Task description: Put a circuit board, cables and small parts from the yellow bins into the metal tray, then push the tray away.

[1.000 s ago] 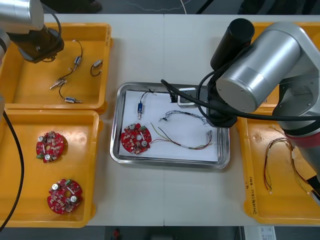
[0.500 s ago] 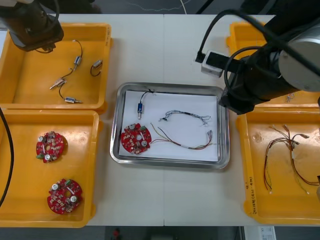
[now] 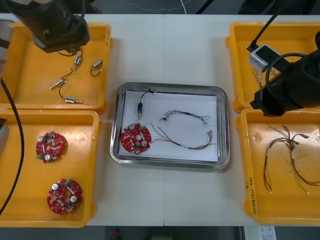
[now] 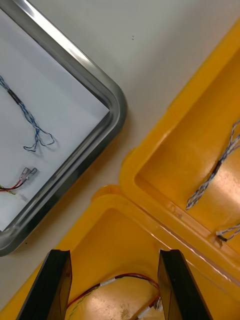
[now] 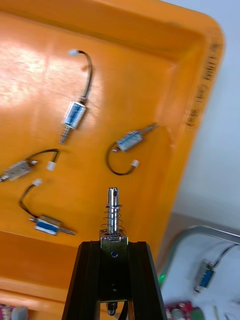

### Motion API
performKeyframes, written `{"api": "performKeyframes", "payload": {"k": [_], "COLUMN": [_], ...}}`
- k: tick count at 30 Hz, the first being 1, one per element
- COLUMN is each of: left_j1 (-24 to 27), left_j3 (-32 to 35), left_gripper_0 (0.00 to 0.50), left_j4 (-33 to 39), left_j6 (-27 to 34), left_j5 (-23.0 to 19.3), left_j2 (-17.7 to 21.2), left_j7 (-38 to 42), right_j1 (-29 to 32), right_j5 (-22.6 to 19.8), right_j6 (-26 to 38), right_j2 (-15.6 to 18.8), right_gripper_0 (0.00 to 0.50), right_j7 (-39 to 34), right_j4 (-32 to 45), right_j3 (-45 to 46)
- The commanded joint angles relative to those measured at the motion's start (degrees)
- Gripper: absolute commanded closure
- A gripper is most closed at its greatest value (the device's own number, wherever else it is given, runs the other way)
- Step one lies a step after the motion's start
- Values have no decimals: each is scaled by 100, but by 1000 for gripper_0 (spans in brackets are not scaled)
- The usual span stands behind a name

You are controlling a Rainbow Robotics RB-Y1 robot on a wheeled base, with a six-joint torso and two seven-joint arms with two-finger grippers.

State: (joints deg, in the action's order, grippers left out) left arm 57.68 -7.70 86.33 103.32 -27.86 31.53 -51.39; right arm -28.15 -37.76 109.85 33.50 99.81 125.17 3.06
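The metal tray [image 3: 170, 86] held a circuit board [image 3: 135, 138], cables [image 3: 185, 116] and a small metal part [image 3: 140, 107]. The left gripper [image 5: 114, 246] clamped a second part [image 5: 114, 212]. The right gripper [image 4: 112, 257] was apart, empty. The push remained.

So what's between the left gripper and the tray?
Left wrist view: between the left gripper, shut on a small metal part, and the tray lie the yellow bin's wall and bare table.

Bright even light washing the table [image 3: 165, 50], glare running along the metal tray [image 3: 170, 86] rim, sheen pooling on the far left yellow bin [image 5: 30, 95] floor, soft shadows falling beside the bins
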Motion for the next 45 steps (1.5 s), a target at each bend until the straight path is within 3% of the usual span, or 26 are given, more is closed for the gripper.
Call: {"api": "performKeyframes", "payload": {"k": [1, 7, 18, 37, 45], "left_j1": [-2, -2, -2, -46, -213], "left_j3": [-442, -952, -1884, -2877, -3062], "left_gripper_0": [500, 500, 500, 498, 499], "left_j4": [578, 921, 886, -441, -450], "left_j6": [101, 101, -391, -1376, -1604], "left_j5": [-35, -61, -132, -175, -167], "left_j2": [-402, -745, -1193, -1272, -1263], "left_j7": [1245, 1693, 1948, 1825, 1869], "right_j1": [319, 635, 1435, 1927, 1962], "right_j5": [23, 14, -91, -223, -241], "right_j6": [15, 15, 15, 15, 15], "right_j2": [245, 307, 377, 351, 351], "right_gripper_0": [0, 0, 0, 0, 0], "right_j7": [-726, -884, -902, -1051, -1131], "right_j4": [236, 236, 236, 51, 7], "right_j3": [538, 1091, 1979, 2120, 2111]}}
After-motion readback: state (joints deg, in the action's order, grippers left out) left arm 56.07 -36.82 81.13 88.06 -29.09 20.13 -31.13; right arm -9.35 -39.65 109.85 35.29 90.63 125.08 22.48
